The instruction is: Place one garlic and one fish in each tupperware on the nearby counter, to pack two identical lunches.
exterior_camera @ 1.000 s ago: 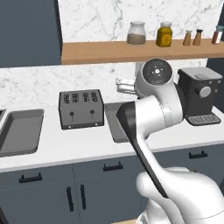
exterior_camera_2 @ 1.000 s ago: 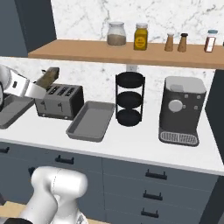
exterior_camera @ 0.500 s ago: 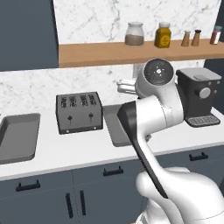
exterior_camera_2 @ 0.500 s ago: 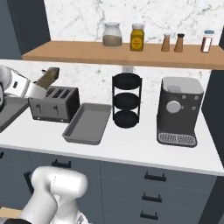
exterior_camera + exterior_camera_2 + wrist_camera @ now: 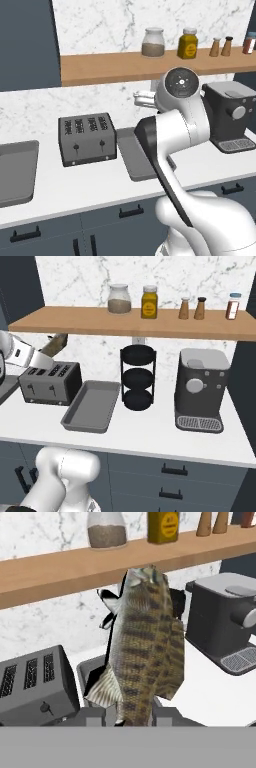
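Fingers [image 5: 102, 714] pinching the tail end of a striped brown fish [image 5: 145, 647], which stands out at 12 o'clock from the gripper [image 5: 131, 716]. Grey tupperware [image 5: 92, 406] on white counter [image 5: 150, 431], behind the fish; toaster [image 5: 50, 383] at its 9 o'clock, second tupperware [image 5: 12, 172] beyond.

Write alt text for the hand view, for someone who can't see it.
The gripper is shut on a brown striped fish, holding it up over a grey tupperware on the white counter. A black toaster sits left, a coffee machine right.
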Robot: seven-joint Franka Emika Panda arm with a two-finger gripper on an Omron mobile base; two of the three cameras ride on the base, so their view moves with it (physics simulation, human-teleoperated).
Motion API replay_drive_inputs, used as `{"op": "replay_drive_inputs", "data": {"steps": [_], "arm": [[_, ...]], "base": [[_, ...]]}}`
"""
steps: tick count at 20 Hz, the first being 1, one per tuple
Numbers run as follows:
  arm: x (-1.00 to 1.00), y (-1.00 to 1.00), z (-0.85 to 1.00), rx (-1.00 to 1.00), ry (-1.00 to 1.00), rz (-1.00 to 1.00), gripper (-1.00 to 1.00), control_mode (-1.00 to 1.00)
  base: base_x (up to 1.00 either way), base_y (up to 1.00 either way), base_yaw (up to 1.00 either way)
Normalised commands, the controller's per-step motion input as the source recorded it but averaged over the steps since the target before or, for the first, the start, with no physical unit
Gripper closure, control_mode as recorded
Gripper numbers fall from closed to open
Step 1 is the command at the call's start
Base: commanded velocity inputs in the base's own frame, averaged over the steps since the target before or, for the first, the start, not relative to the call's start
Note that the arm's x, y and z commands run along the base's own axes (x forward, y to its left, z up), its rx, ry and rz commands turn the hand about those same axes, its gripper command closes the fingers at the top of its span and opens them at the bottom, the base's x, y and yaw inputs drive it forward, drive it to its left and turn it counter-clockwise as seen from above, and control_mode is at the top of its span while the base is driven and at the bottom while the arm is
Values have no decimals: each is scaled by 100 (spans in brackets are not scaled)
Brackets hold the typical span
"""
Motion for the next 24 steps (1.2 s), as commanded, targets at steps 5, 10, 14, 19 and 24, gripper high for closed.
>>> {"op": "replay_drive_inputs", "data": {"steps": [5, 10, 14, 19, 24], "arm": [[2, 4, -38, 0, 5, -2, 100, -100], [16, 0, -67, 0, 23, 1, 100, -100], [30, -3, -94, 0, 24, 12, 100, -100], [40, -39, -79, 0, 11, 32, 100, -100], [28, -47, -38, 0, 0, 17, 100, -100]], "base": [[4, 3, -2], [0, 0, 0], [0, 0, 0], [0, 0, 0], [0, 0, 0]]}}
